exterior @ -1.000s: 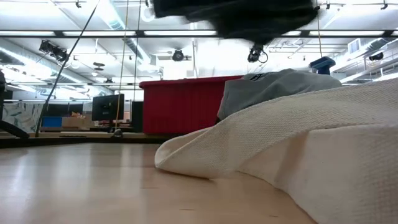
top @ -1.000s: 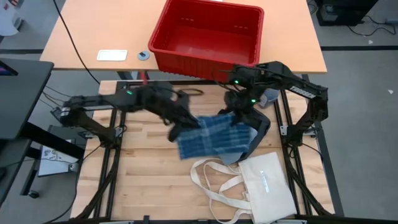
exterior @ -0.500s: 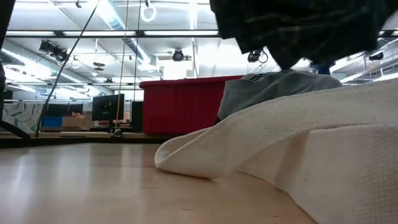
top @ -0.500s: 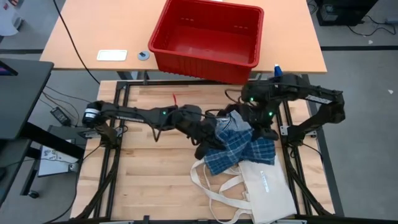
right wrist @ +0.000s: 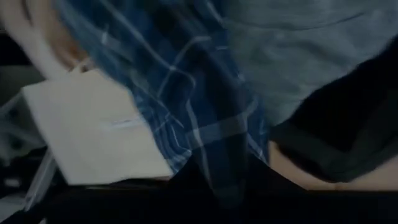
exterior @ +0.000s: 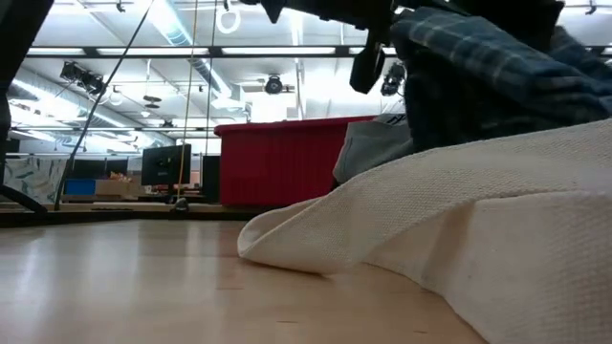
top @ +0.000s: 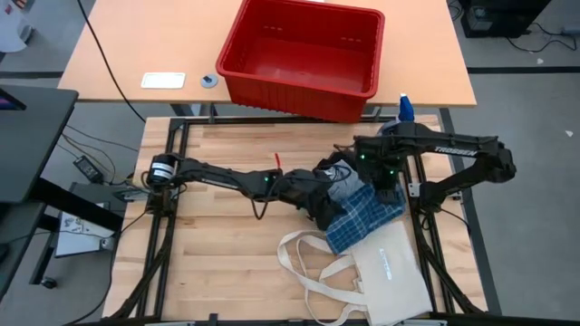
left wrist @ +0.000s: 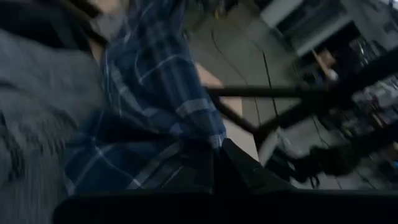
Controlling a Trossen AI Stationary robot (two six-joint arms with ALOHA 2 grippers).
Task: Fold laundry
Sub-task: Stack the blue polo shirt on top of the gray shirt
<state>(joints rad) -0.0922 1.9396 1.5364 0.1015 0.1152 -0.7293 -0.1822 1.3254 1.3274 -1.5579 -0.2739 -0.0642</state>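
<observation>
The blue-white plaid piece (top: 364, 215) is held up, spread between my grippers, at the table's right side, over the top edge of the cream tote bag (top: 391, 272) and against a light blue-grey piece (top: 347, 186). In the low view the plaid piece (exterior: 497, 76) sits high above the tote bag (exterior: 459, 220). A black piece (right wrist: 336, 143) shows beside the blue-grey one (right wrist: 298, 56). My left gripper (top: 328, 215), on a far-stretched arm, is shut at the plaid's left end. My right gripper (top: 388, 188) is shut at its right, far end. My left gripper pinches the plaid piece at its left edge (left wrist: 180, 163), coming in slanting from the table's left. The cloth runs from the fingers (left wrist: 244, 169) across to my right gripper, held up above the pile; how many layers it has, I cannot tell. My right gripper pinches the plaid piece near its far right edge (right wrist: 217, 140) from above. The dark fingers hide the exact place of contact. The cloth spreads slack below, over the tote bag (right wrist: 93, 130).
A red bin (top: 304, 54) stands on the desk beyond the table's far edge. The tote bag's long handles (top: 313, 267) trail toward the near edge. Bare wood (top: 217, 244) covers the table's left half. A blue-capped bottle (top: 405, 107) stands by the far right corner.
Both grippers have carried the plaid piece toward the table's right and near side and downward. The left arm has stretched far out to the right. The plaid, held spread out in the air between them a second ago, is now lower and further right, but still held spread in the air between them.
</observation>
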